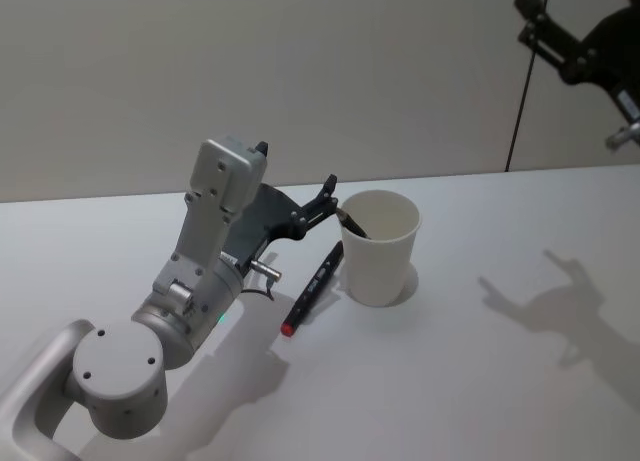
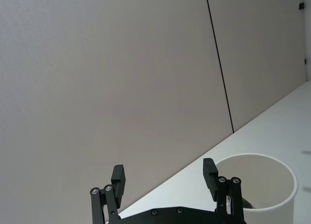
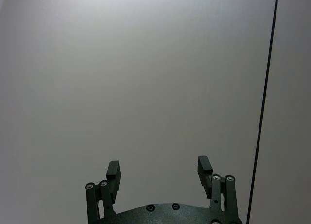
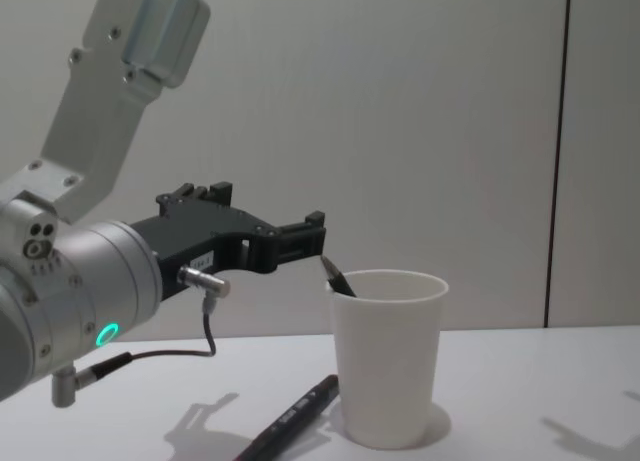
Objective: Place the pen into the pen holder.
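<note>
You've got one pen (image 1: pixel 352 224) leaning inside the pen holder (image 1: pixel 382 261), left gripper (image 2: pixel 164 173) spread wide and empty by its rim, right gripper (image 3: pixel 158 168) wide open up high, and a second pen (image 1: pixel 313 287) waiting on the table (image 1: pixel 480 381) just beside it.

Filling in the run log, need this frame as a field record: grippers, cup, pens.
left gripper: open, empty, at the pen holder's rim on its left side
right gripper: open, empty, raised high on the right, facing the wall
pen holder: white paper cup, upright on the table
pen inside: dark end shows at the rim, leaning toward the left gripper
pen on table: black, red end, lying beside the holder's left side
status: one pen in, one out
</note>
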You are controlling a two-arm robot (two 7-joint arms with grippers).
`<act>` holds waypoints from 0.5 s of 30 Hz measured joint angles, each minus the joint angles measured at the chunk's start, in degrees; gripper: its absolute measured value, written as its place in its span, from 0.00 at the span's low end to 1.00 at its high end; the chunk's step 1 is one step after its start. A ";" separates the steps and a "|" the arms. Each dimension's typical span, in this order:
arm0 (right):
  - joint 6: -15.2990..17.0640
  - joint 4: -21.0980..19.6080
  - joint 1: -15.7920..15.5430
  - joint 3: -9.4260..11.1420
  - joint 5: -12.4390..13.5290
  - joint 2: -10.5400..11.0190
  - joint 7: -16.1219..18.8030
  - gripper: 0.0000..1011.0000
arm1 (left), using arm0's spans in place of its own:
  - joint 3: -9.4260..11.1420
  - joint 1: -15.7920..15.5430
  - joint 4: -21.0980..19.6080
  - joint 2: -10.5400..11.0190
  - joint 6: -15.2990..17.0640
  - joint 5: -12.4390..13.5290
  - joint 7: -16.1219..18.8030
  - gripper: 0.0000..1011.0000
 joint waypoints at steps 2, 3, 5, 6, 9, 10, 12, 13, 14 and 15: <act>0.65 0.33 0.05 -0.08 0.25 -0.13 0.25 0.99 | 0.00 0.00 0.00 0.00 0.00 0.00 0.00 0.99; 0.99 0.55 0.08 -0.13 0.38 -0.23 0.35 0.99 | 0.00 0.00 0.00 0.00 0.00 0.00 0.00 0.99; 2.24 1.07 0.12 -0.28 0.79 -0.43 0.69 0.99 | 0.00 0.00 0.00 0.00 0.00 0.00 0.00 0.99; 2.61 1.18 0.12 -0.31 0.92 -0.47 0.79 0.99 | 0.00 0.00 0.00 0.00 0.00 0.00 0.00 0.99; 4.75 2.02 0.13 -0.54 1.59 -0.79 1.22 0.99 | 0.00 0.00 0.00 0.00 0.00 0.00 0.00 0.99; 4.75 2.02 0.13 -0.54 1.59 -0.79 1.22 0.99 | 0.00 0.00 0.00 0.00 0.00 0.00 0.00 0.99; 6.17 2.45 0.13 -0.67 2.02 -0.93 1.46 0.99 | 0.00 0.00 0.00 0.00 0.00 0.00 0.00 0.99; 7.04 2.75 0.12 -0.75 2.28 -1.02 1.57 0.99 | 0.00 0.00 0.00 0.00 0.00 0.00 0.00 0.99; 7.46 2.90 0.12 -0.79 2.40 -1.07 1.63 0.99 | 0.00 0.00 0.00 0.00 0.00 0.00 0.00 0.99; 8.40 3.25 0.09 -0.91 2.64 -1.16 1.75 0.99 | 0.00 0.00 0.00 0.00 0.00 0.00 0.00 0.99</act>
